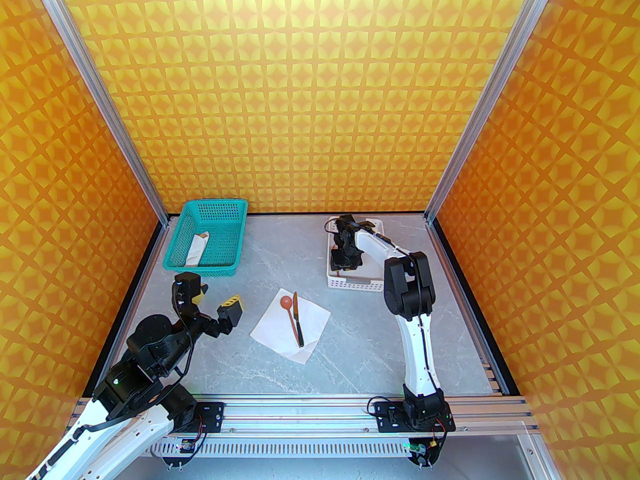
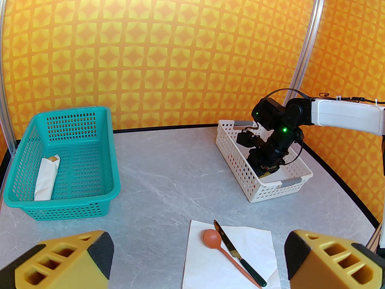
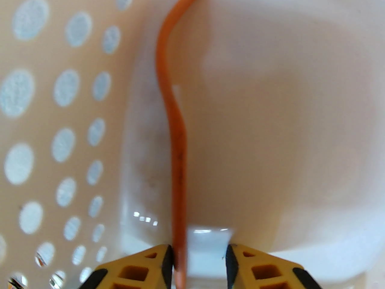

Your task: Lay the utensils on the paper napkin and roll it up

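Now the right gripper's jaws stand a little open around the orange fork in the white basket, one pad touching it. It looks light, stiff and slippery, so pinch its thin handle. The left gripper gapes wide, empty, with the paper napkin just ahead of its jaws.

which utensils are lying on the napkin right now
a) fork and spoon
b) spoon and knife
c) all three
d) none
B: the spoon and the knife lie side by side on the paper napkin, while the orange fork is in the white basket, within the right gripper.
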Tool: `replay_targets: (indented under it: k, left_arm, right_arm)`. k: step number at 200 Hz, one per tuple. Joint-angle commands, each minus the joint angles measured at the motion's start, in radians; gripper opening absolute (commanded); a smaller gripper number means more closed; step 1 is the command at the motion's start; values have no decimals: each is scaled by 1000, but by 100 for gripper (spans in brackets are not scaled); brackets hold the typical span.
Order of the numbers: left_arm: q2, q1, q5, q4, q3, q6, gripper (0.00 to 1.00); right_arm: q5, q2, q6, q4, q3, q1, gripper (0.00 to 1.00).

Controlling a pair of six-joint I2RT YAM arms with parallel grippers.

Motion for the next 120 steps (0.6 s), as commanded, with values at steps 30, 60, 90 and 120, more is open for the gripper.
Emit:
replay_targets:
  k: [30,60,90,120]
  left_arm:
    - [16,9,-2,13,9,15,99]
    - [19,9,-1,11,14,17,99]
    - [22,9,-1,8,18,17,99]
    - [25,9,-1,6,17,15,99]
  right_arm:
    - [100,49,-36,-60,32,0,35]
    - [79,65,-39,-60,36,1,33]
    - [82,74,-44,-66,48,1,33]
    - [82,91,-57,-91,79,1,32]
